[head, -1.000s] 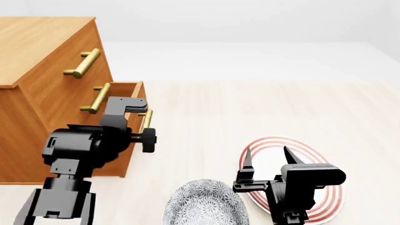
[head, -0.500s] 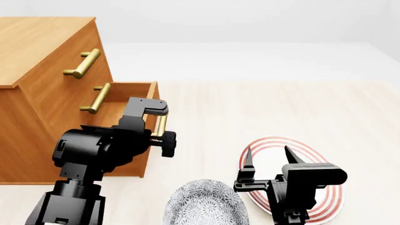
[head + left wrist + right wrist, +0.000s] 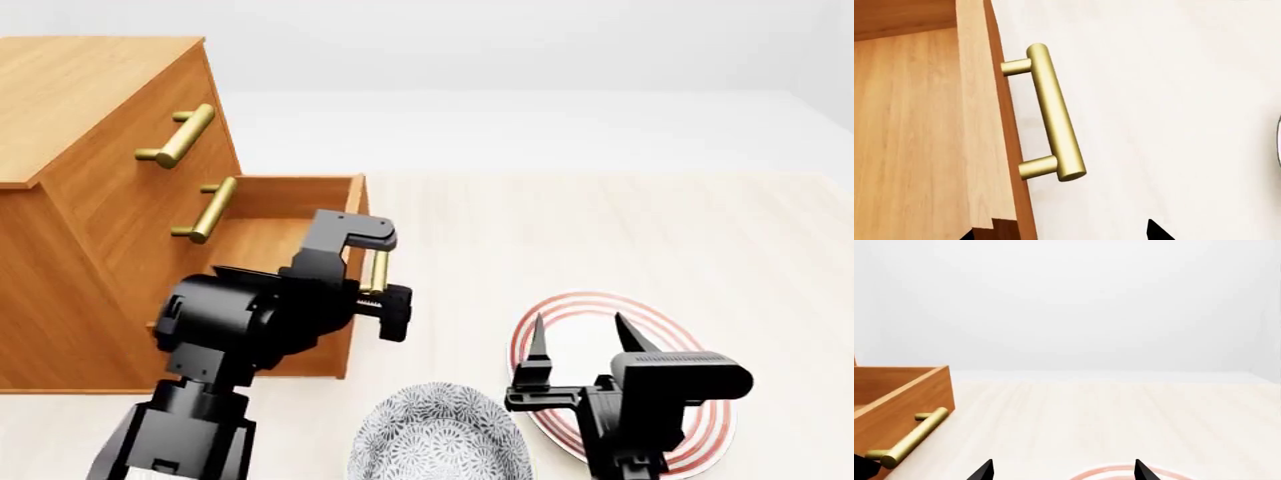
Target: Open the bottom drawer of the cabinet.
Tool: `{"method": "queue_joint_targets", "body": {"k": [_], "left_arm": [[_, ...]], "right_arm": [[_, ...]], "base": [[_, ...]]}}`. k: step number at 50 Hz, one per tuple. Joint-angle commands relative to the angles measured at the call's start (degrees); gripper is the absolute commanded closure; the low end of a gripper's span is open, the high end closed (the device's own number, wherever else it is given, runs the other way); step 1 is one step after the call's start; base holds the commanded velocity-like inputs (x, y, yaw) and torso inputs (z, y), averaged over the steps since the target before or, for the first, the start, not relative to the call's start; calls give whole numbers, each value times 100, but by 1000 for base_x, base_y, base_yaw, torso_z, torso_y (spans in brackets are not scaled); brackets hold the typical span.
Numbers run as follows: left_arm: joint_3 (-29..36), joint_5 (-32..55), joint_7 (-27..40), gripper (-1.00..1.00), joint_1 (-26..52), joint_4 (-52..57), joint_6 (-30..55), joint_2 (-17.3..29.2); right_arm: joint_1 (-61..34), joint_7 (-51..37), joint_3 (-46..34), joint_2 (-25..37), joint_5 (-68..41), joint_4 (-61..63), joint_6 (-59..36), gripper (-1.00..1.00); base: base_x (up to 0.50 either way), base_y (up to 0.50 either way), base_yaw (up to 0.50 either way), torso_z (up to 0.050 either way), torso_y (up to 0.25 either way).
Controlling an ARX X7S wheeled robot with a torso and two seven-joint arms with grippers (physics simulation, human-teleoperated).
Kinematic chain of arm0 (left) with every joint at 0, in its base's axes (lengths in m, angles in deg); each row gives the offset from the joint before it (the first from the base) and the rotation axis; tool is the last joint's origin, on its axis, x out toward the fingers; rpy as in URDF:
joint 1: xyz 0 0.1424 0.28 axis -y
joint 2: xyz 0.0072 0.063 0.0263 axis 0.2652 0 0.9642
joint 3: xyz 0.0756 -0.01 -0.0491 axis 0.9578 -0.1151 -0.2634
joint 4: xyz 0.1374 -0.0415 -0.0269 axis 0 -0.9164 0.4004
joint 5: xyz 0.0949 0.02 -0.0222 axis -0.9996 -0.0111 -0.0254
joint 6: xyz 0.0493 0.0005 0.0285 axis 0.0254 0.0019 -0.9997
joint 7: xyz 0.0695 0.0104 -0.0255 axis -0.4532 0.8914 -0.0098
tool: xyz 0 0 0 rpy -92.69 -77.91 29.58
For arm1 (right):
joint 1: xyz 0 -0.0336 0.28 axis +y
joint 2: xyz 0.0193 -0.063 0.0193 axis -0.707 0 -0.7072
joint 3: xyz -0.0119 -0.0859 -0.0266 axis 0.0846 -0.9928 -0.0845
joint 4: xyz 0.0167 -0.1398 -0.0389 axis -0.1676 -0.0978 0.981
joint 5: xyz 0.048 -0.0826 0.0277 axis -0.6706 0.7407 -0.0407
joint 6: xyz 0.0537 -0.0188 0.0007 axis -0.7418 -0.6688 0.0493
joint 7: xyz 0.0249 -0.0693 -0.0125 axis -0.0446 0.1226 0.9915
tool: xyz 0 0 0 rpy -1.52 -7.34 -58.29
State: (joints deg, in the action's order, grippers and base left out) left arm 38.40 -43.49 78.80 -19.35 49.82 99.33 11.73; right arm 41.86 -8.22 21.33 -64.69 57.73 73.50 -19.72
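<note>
The orange-brown cabinet (image 3: 94, 120) stands at the left. Its bottom drawer (image 3: 274, 240) is pulled well out, and its gold bar handle (image 3: 379, 268) sits on the front panel. My left gripper (image 3: 378, 272) is at that handle, one black finger above it and one below. In the left wrist view the handle (image 3: 1054, 115) lies beyond the widely spread tips of the left gripper (image 3: 1061, 234), which is open and holds nothing. My right gripper (image 3: 581, 335) hangs open and empty over the plate. The right wrist view shows the drawer (image 3: 901, 395) and its handle (image 3: 911, 437).
A white plate with red rings (image 3: 574, 305) lies on the pale floor under the right gripper. A grey patterned bowl (image 3: 441, 440) sits at the near edge between the arms. The two upper drawers are closed, with their handles (image 3: 174, 135) sticking out.
The bottom drawer has slid further out of the cabinet, to the right in the head view, and my left gripper moved with its handle. The right arm has barely moved.
</note>
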Motion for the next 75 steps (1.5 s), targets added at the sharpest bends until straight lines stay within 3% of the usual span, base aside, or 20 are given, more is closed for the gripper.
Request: {"method": "queue_joint_targets", "body": {"k": [1,31,34,37,48,50,51,54,58,62,65,68,71,75], "left_arm": [[105,779,-129,-100,-161,29,92,-232],[96,1570,-110,-100,-324,1119,359,-84],[116,1312,192,-100,-506,1615,-155,-4],[-317,1434,566,-100,-627,2200,-114,-19],[-1490,2458,1815,-100,-902,4652,1558,-166],[-1610,2986,2069,-100,-977,4867,1683,-102],[-1661,3622,2583,-100,-1030,4948,1691,37],[-1895,4598,3201,-100,-1211,5322,1644,214],[-2086,4911,3348,-100,-1676,5945,1443,431],[-2258,4480,2990,-100,-2632,7092,605,791],[-1655,2837,2300,-100,-3713,7820,-825,1226],[-994,1193,1706,-100,-4886,7866,-2631,1493],[-978,561,1472,-100,-5671,7592,-3836,1406],[-824,-4,1235,-100,-6100,7221,-4824,1360]], "right_arm": [[46,-20,22,37,-33,34,29,-100],[17,-75,-11,87,-76,78,9,-100],[27,-79,-14,91,-75,76,22,-100],[26,-87,-13,92,-86,85,25,-100],[-21,-84,-72,71,-80,31,42,-100],[-17,-93,-79,76,-81,59,33,-100],[-18,-99,-84,78,-79,74,25,-100],[-11,-117,-86,90,-82,127,10,-100],[-15,-160,-88,118,-77,227,-53,-100],[23,-316,-216,204,201,586,-145,-100],[161,-440,-350,292,511,1098,-60,-100],[376,-566,-510,408,947,1656,146,-100],[514,-736,-785,532,1667,2135,221,-100],[539,-786,-945,609,2072,2475,101,-100]], "base": [[0,0,0,0,0],[-3,0,2,0,2],[0,0,0,0,0],[0,0,0,0,4],[0,0,0,0,1],[0,0,0,0,0],[0,0,0,0,0],[0,0,0,0,0],[0,0,0,0,0],[0,0,0,0,0],[0,0,0,0,0],[0,0,0,0,0],[0,0,0,0,0],[0,0,0,0,0]]}}
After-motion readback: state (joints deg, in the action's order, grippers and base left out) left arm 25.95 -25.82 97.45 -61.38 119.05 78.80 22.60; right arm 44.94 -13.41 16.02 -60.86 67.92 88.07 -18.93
